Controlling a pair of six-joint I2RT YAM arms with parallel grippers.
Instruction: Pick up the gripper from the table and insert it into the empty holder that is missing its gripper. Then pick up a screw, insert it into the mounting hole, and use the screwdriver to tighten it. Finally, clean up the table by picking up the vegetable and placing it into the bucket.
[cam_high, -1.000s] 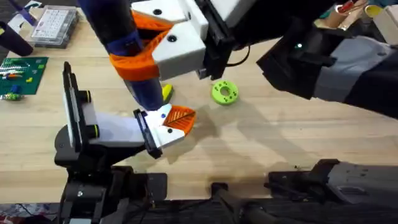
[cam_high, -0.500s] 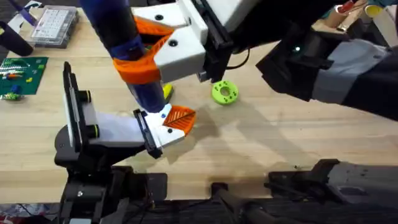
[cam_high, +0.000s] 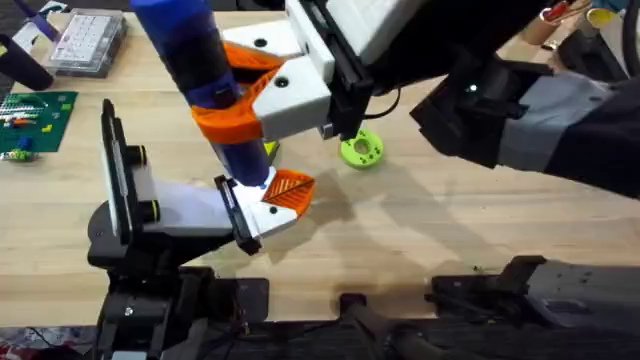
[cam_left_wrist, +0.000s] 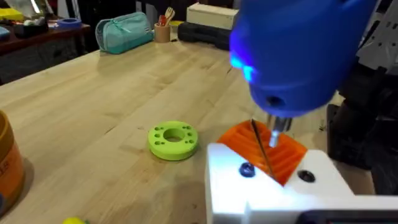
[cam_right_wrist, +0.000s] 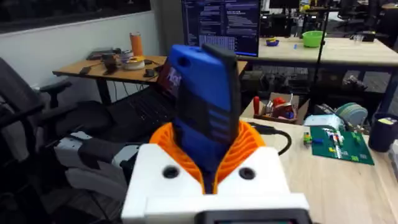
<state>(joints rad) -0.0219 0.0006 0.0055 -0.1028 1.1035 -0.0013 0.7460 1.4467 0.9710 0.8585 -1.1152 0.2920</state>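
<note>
— Jaws first: how do they stand?

— On the right gripper (cam_high: 240, 95) the orange-padded jaws are clamped around the screwdriver (cam_high: 195, 70), which it holds upright with the bit pointing down. For the left one I cannot tell.

— Where is the screwdriver's bit?

— Its tip hovers near a small blue screw (cam_left_wrist: 247, 170) on the white mounted gripper (cam_high: 265, 205) on its holder (cam_high: 135, 215), over that part's orange ribbed pad (cam_left_wrist: 264, 149).

— And around the screwdriver?

— The green disc (cam_high: 361, 148) lies near it on the table (cam_high: 430, 230). The yellow vegetable (cam_high: 270, 148) peeks out just behind its lower end. The orange bucket (cam_left_wrist: 9, 168) stands toward the back of the table.
</note>
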